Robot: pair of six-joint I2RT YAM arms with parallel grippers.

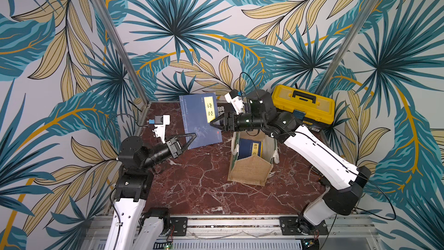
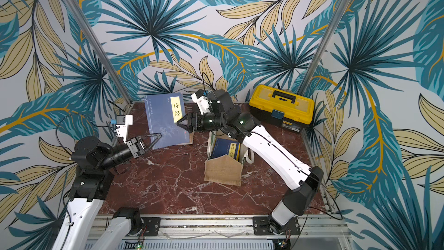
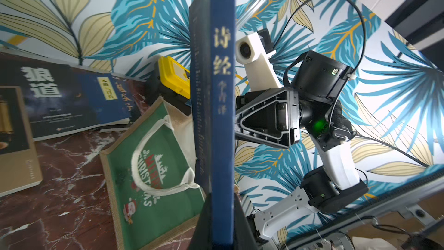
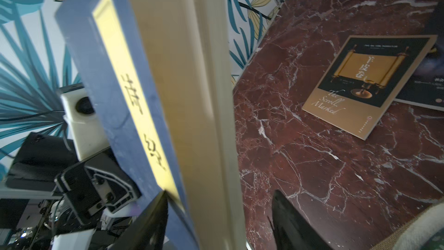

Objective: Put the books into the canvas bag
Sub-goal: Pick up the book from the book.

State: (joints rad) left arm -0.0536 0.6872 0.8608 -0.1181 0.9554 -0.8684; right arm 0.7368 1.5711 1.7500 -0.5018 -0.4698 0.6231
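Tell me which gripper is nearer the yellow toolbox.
Right. The right gripper is at the side of the blue book facing the yellow toolbox; the left gripper clamps the book's opposite side, farther off.

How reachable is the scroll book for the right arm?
Probably not yet. The navy book, held up by the left gripper, sits between the right gripper's open jaws and hangs over the scroll book, hiding most of it from above. That gripper would likely have to back off first.
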